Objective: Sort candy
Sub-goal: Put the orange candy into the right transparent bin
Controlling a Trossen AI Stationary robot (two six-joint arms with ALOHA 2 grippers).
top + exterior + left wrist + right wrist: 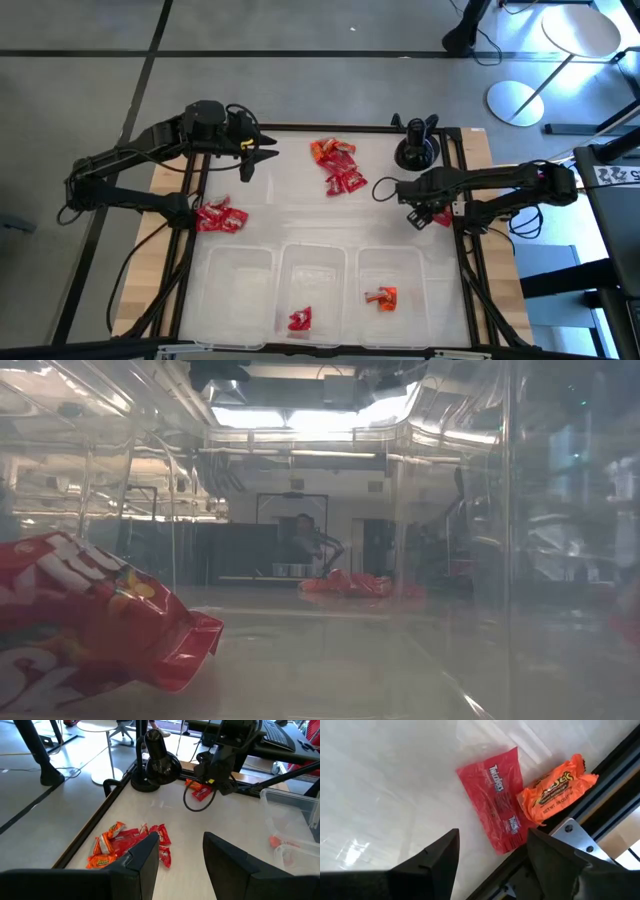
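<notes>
Flat red bar lengthwise toward the table's frame rail, right gripper jaws released above it.

Grey tiled floor, round white stool bases beyond.

The high view looks straight down on the whole table, with both arms and the three clear bins along its near edge. The low view sits at table-top height inside the bins, facing level across the table; a red packet lies very close to its lens, and the candy pile shows far off. The left wrist view looks across the table past the same candy pile toward the right arm. The right wrist view looks down from close above at a red bar and an orange piece against the table's frame.
</notes>
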